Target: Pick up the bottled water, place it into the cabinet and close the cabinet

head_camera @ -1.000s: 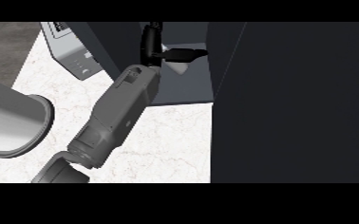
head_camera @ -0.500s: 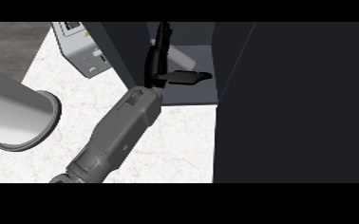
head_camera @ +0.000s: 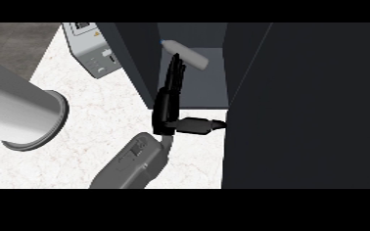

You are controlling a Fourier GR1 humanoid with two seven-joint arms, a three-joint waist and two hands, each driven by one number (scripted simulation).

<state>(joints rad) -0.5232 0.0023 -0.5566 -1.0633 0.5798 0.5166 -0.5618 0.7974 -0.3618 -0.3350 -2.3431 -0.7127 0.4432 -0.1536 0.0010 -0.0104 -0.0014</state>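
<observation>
Bottle [head_camera: 186, 55] lies on its side inside the cabinet [head_camera: 194, 85], on the grey shelf floor toward the back, cap end pointing up-left. Nothing holds it.

Only one hand [head_camera: 168, 108] shows, on a grey forearm [head_camera: 136, 162] rising from the lower edge left of centre; cannot tell from this view which side it is. Fingers [head_camera: 174, 73] straight and together, pointing into the cabinet opening, tips overlapping the bottle's near edge in view. Thumb sticks out to the right, over the counter just below the shelf's front edge. Hand is empty.

Against half a second ago: the hand has come down and out of the cabinet, forearm lower in view, and the bottle, partly hidden then, now shows more fully.

Cabinet door [head_camera: 296, 103] open, dark panel at right. White marble counter [head_camera: 94, 117] below. Grey appliance [head_camera: 94, 49] at upper left; grey pot [head_camera: 29, 117] at left edge.
</observation>
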